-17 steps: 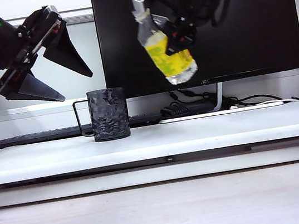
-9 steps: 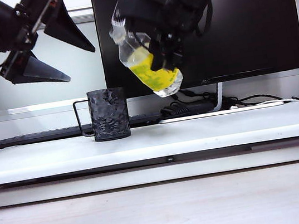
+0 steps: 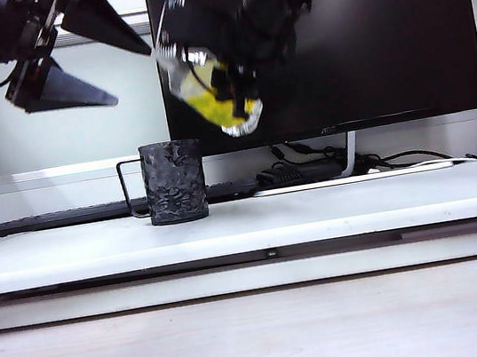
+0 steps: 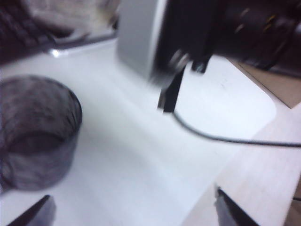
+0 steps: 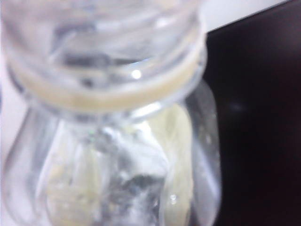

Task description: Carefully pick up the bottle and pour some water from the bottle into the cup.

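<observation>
Above the cup [image 3: 173, 182]: the right gripper [image 3: 231, 67] pinches the tilted bottle [image 3: 208, 93].
Left gripper [image 3: 86, 62] hangs spread wide over the desk's [image 3: 316, 216] left end.

I see a dark monitor [image 3: 361, 34] behind the white shelf [image 3: 316, 216], a keyboard [image 3: 56, 220] at left, and what look like cables [image 3: 309, 171].

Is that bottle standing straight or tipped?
Tipped. The bottle, held in the right gripper, leans with its open neck toward the upper left, above and right of the cup.
</observation>
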Controlling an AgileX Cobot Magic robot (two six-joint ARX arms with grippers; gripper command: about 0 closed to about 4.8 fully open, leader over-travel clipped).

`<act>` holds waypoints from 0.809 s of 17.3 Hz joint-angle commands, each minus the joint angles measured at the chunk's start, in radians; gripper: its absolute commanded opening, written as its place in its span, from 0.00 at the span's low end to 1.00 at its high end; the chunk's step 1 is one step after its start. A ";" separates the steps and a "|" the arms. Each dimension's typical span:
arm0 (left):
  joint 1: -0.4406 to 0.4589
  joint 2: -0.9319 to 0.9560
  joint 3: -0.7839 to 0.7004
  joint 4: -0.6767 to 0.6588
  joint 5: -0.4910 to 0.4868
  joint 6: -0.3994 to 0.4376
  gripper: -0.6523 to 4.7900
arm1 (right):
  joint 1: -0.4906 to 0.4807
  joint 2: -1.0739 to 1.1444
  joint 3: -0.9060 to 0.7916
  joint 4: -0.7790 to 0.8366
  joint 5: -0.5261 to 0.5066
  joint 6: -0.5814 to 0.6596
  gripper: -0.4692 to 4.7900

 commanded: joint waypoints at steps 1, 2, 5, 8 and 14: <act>0.001 -0.004 0.003 0.025 0.002 0.010 1.00 | -0.018 0.046 0.009 0.044 -0.025 -0.112 0.34; 0.001 -0.004 0.003 0.025 0.003 0.013 1.00 | -0.022 0.059 0.009 0.053 -0.024 -0.113 0.34; 0.001 -0.004 0.003 0.015 0.006 0.021 1.00 | -0.043 0.092 0.010 0.093 -0.030 -0.195 0.34; 0.001 -0.004 0.003 0.001 0.009 0.032 1.00 | -0.059 0.097 0.010 0.120 -0.074 -0.257 0.42; 0.001 -0.003 0.003 0.000 0.010 0.032 1.00 | -0.058 0.097 0.039 0.178 -0.119 -0.341 0.42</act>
